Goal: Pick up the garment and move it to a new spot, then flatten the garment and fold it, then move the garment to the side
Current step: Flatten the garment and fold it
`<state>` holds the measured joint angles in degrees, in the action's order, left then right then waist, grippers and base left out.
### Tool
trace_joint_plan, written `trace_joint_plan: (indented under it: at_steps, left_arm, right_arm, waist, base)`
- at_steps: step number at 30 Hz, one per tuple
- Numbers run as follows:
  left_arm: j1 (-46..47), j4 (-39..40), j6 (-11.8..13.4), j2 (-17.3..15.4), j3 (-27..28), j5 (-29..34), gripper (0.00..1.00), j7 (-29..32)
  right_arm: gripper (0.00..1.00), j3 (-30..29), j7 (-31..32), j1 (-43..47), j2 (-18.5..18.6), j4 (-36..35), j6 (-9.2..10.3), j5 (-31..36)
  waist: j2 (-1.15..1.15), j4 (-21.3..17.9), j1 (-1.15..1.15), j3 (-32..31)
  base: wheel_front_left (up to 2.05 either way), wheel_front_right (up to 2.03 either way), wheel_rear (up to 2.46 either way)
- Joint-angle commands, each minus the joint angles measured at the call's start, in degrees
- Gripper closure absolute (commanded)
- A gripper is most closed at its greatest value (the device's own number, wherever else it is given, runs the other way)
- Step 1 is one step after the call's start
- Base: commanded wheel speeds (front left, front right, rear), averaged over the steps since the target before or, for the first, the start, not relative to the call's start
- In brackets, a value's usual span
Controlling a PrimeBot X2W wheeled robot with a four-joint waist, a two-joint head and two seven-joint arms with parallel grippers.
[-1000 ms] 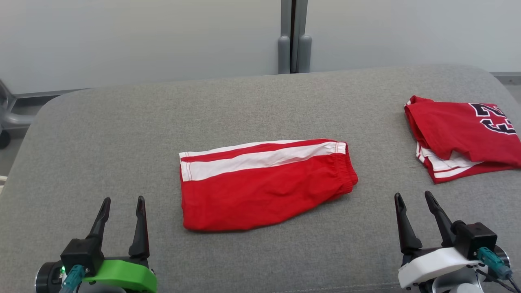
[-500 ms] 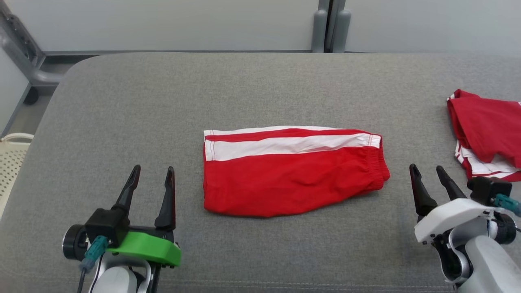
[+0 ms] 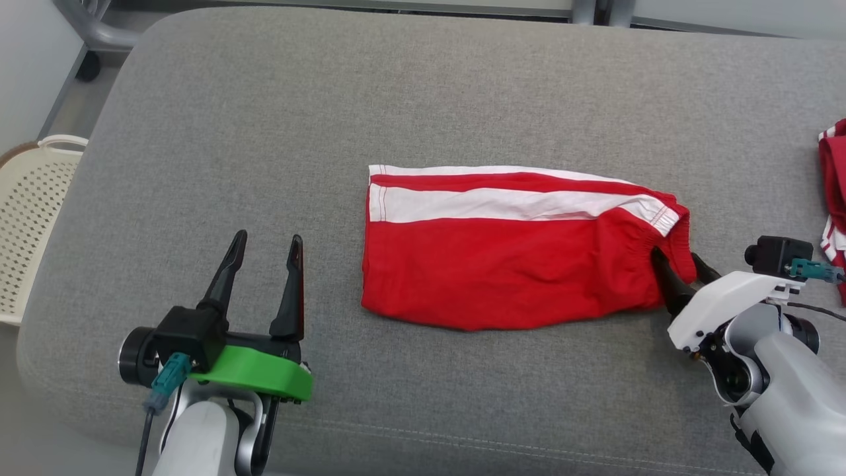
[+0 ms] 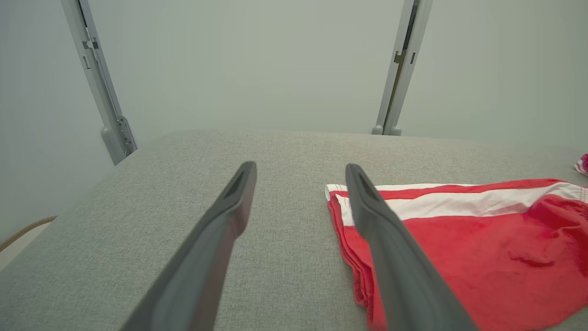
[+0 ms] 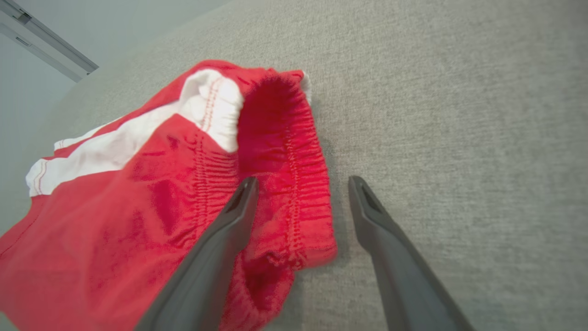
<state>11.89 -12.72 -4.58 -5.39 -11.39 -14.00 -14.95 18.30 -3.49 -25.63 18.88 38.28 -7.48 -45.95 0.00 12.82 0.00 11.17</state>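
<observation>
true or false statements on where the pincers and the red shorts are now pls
1. The right pincer is open, straddling the waistband of the red shorts. True.
2. The left pincer is shut on the shorts' hem. False: it is open over the grey cushion, apart from the shorts.
3. The shorts have a white stripe. True.
4. A cream basket sits at the robot's right. False: it is at the left.

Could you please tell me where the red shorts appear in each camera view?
Head view: red shorts, centre, slightly right.
Left wrist view: lower right.
Right wrist view: left half, waistband between that arm's fingers.
Shared landmark: the white stripe.
</observation>
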Motion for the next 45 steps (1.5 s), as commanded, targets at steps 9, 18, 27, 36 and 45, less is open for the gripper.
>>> trace_joint_plan:
  at_steps: [9,18,27,36,45]
  left_arm:
    - [2.2,-0.2,-1.1,1.3,0.7,1.2,0.0,-0.2]
    - [2.3,-0.3,-1.4,1.9,1.6,1.8,0.0,-0.2]
    - [0.8,-0.2,-1.6,1.9,3.2,2.4,0.0,-0.2]
    - [-0.7,0.3,-1.6,1.5,5.3,3.6,0.0,-0.2]
    - [-0.8,0.3,-1.9,1.6,5.3,4.1,0.0,-0.2]
  right_arm:
    - [0.44,5.6,3.7,-3.6,0.1,3.5,0.0,-10.5]
    - [1.0,8.5,3.8,-3.2,2.4,1.1,0.0,-18.5]
    - [1.0,7.8,1.6,0.9,6.4,-2.0,0.07,-23.7]
    - [1.0,5.4,-0.7,3.5,10.3,-1.2,0.05,-27.7]
    - [1.0,7.0,-2.4,-0.3,7.6,-8.7,-0.01,-29.2]
  waist:
    - [0.0,1.4,0.0,2.8]
    - [0.0,0.6,0.0,3.3]
    - [0.0,-2.5,0.0,2.8]
    - [0.0,-5.4,0.0,1.2]
    - [0.0,-7.3,0.0,0.3]
  base:
    - [0.0,0.0,0.0]
    - [0.0,0.0,0.0]
    - [0.0,0.0,0.0]
    - [0.0,0.0,0.0]
    - [0.0,0.0,0.0]
